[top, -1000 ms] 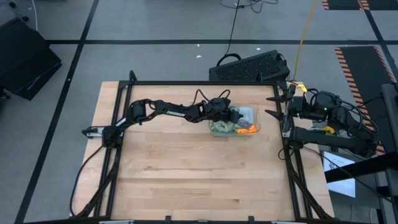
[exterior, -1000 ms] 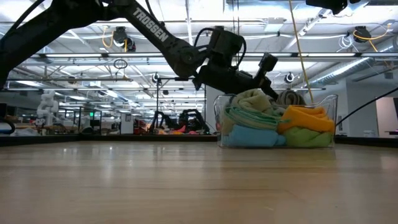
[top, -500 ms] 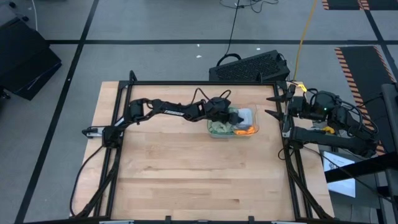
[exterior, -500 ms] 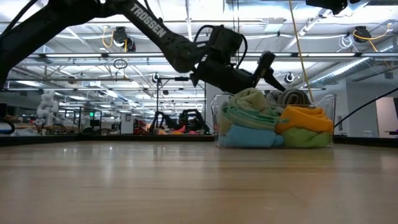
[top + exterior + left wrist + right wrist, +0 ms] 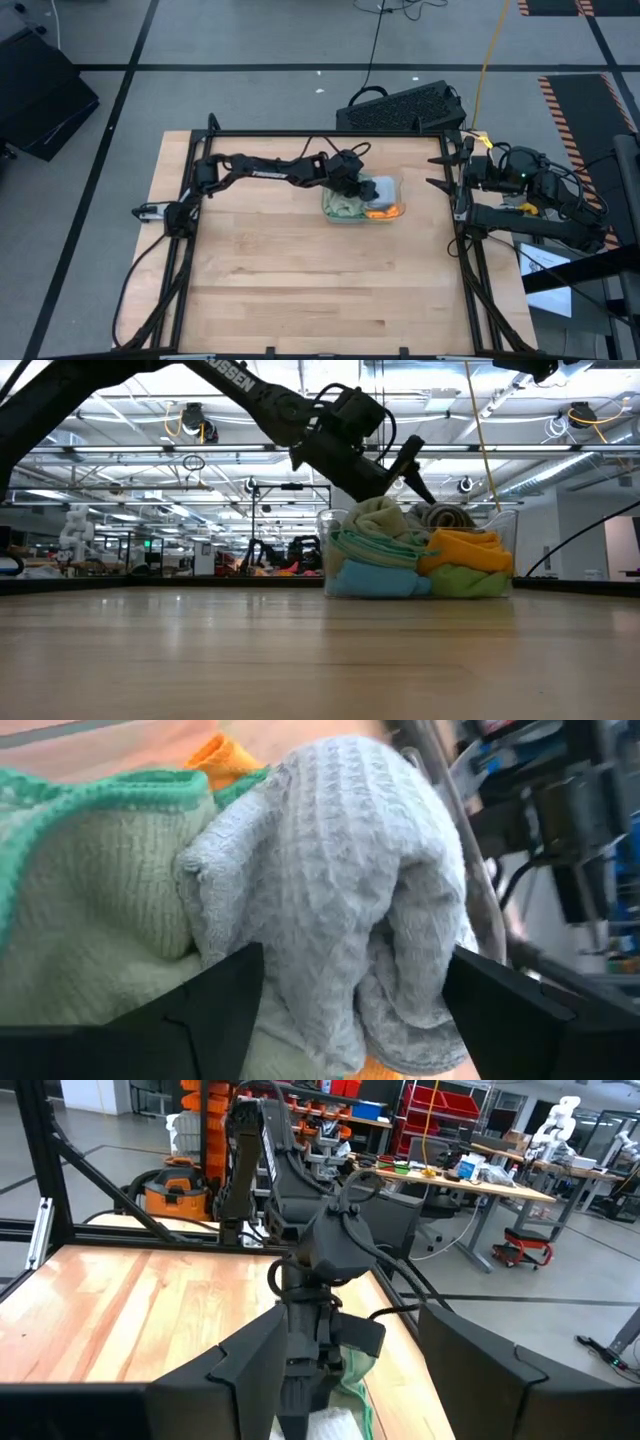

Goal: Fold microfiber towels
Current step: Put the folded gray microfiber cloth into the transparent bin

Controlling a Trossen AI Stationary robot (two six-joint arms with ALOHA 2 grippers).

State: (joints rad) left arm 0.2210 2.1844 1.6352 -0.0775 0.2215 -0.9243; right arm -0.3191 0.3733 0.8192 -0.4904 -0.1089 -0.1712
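Bench (image 5: 300,290) is pale wood planks, smooth with a slight sheen. Tray (image 5: 505,550) is clear glossy plastic; the towels (image 5: 400,555) in it are soft matt cloth, and the grey towel (image 5: 340,870) has a coarse waffle weave next to a finer-napped sage towel (image 5: 90,910). Fingers (image 5: 520,1010) are matt black plastic.

One clear tray (image 5: 505,530) sits on the one table (image 5: 300,290), and in it I count five towels from the side: a pale sage one (image 5: 375,520), a grey one (image 5: 445,516), an orange one (image 5: 465,550), a light blue one (image 5: 375,580), a bright green one (image 5: 470,582). Two arms: the left arm (image 5: 270,172), the right arm (image 5: 520,180).
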